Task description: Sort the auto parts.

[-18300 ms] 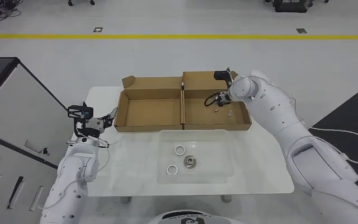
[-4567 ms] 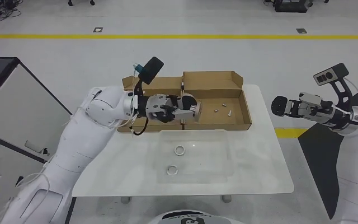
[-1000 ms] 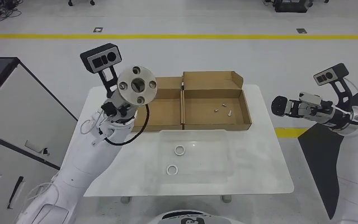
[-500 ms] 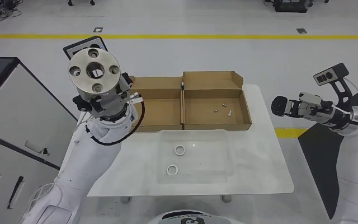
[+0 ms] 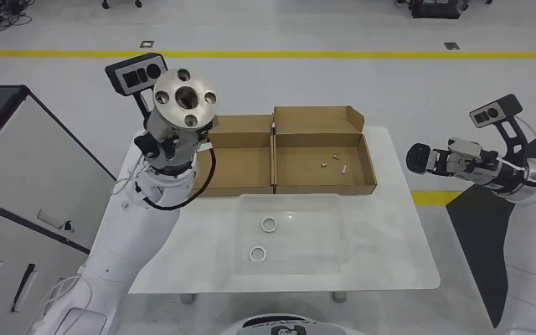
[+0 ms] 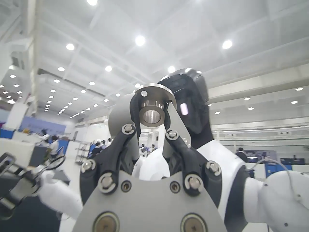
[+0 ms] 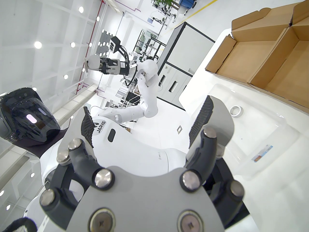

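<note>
left jaws: clamped on round silver metal flanged hub (image 5: 185, 99), high above left side of white surface (image 5: 394, 243) | right jaws: open, off surface's right side

A white table (image 5: 394, 243) carries one cardboard box (image 5: 243, 167), a second box (image 5: 314, 172) against it, and a clear tray (image 5: 322, 239) just beside.

The raised flange (image 5: 185, 99) overhangs the outer end of the left box (image 5: 243, 167); right box (image 5: 297, 172) and tray (image 5: 318, 251) lie open above.
</note>
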Tool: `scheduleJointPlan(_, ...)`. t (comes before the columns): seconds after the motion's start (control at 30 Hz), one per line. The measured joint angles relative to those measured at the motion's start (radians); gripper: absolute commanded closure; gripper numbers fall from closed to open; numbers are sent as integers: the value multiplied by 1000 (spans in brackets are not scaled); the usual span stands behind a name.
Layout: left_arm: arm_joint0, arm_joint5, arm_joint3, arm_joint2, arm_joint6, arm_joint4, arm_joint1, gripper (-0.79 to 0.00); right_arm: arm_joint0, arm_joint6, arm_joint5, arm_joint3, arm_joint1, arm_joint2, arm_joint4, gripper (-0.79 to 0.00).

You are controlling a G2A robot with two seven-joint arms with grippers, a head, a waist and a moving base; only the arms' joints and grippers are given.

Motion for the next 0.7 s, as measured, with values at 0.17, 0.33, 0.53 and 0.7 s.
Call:
scheduleJointPlan(0.17, 9, 102, -30, -13, 112, 245, -7, 0, 0, 0, 0, 0, 0, 0, 0, -785)
scheduleJointPlan(0.33, 2, 197, -19, -33, 194, 441, -11, 0, 0, 0, 0, 0, 0, 0, 0, -785)
scheduleJointPlan(0.53, -42, 324, 17, -49, 131, 724, -4, 0, 0, 0, 0, 0, 0, 0, 0, -785)
scheduleJointPlan(0.7, -47, 412, 40, -55, 58, 885, 5, 0, 0, 0, 0, 0, 0, 0, 0, -785)
